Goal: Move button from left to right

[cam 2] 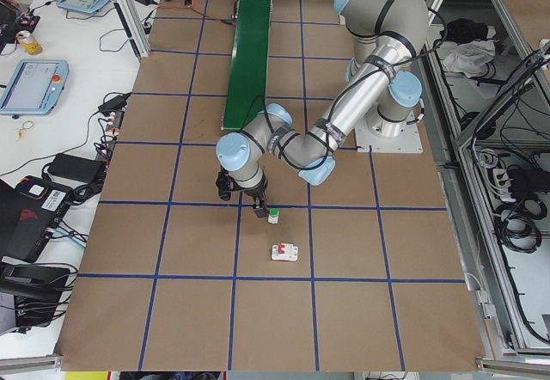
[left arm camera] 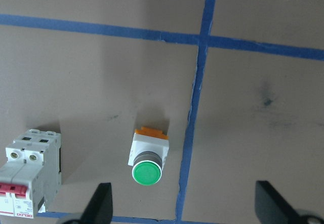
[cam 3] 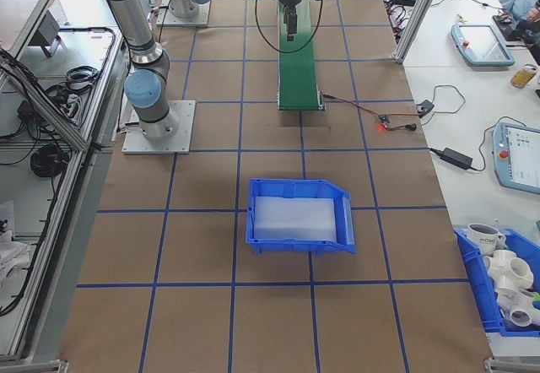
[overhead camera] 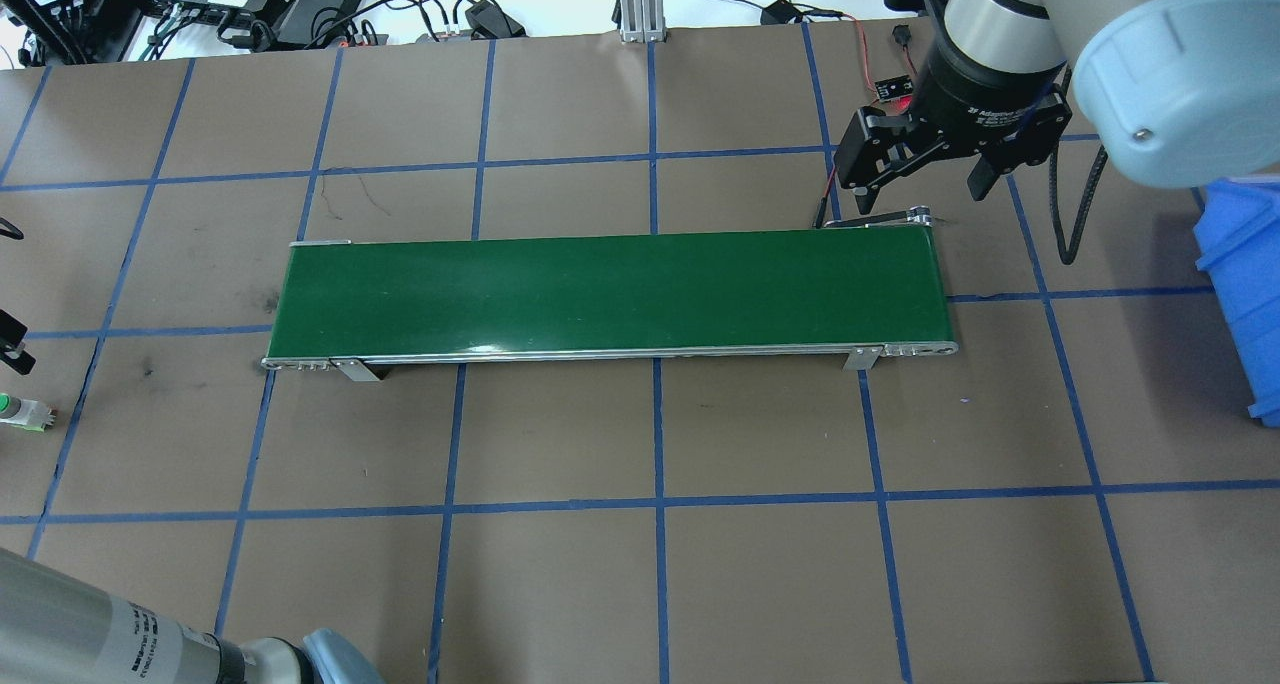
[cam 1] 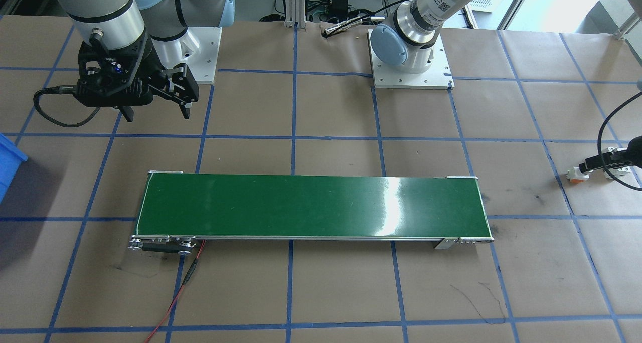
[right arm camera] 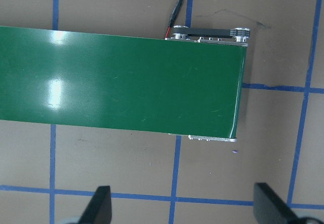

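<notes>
- The button point(left arm camera: 147, 158) stands upright on the brown paper of the table point(overhead camera: 560, 564), at the robot's left end, green cap toward the wrist camera, orange base away from it.
- It sits just beside a blue tape line point(left arm camera: 192, 133), not touching it.
- The breaker point(left arm camera: 28, 176), white with a red lever, lies near the button on its other side, apart from it.
- In the front view the button point(cam 1: 578, 173) shows partly behind a dark finger of the left gripper.
- Left gripper point(left arm camera: 185, 203): fingers spread wide, nothing between them; it hovers over the button, which stands in the span between the two fingertips in the wrist view.
- In the left side view the same gripper point(cam 2: 245, 198) points down, close above the button point(cam 2: 272, 217).
- The conveyor point(overhead camera: 610, 294), a long green belt, lies across the table's middle, well apart from the button.
- Right gripper point(overhead camera: 925, 179): fingers apart, holding nothing; it hangs above the conveyor's right end.
- A blue bin point(cam 3: 299, 214) stands on the table beyond that end, on the robot's right.
</notes>
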### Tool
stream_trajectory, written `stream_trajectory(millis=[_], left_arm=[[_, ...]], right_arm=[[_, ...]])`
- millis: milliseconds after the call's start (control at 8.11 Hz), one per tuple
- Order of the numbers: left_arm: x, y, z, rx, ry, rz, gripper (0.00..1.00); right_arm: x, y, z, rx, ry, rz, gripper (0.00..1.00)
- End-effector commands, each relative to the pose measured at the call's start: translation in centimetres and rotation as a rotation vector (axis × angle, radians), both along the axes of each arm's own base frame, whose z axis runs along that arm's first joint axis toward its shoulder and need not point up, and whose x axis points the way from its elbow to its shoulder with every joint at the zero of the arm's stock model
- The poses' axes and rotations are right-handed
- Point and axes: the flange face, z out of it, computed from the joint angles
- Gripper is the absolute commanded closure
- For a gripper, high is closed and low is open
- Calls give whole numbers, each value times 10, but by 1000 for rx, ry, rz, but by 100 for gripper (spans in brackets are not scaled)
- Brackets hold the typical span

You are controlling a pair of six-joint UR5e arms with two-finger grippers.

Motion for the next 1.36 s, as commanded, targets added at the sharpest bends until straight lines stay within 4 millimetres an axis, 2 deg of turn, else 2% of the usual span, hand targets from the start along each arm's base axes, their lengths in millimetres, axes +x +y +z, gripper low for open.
stream_trajectory(millis=[0,370,863,1110,1233], left_arm=[[-3,7,-37,43,21,-9,0],[-4,9,-71,3,-1,-91,0],[12,20,-71,17,4,-169,1],[11,20,-74,14,12,-167,61],[10,20,-73,12,14,-172,100]], right_arm=[[0,0,0,-2,0,1,0],[0,-1,-1,0,-2,0,0],[0,-1,-1,2,-1,-2,0],[0,0,-1,2,0,1,0],[0,0,-1,2,0,0,0]])
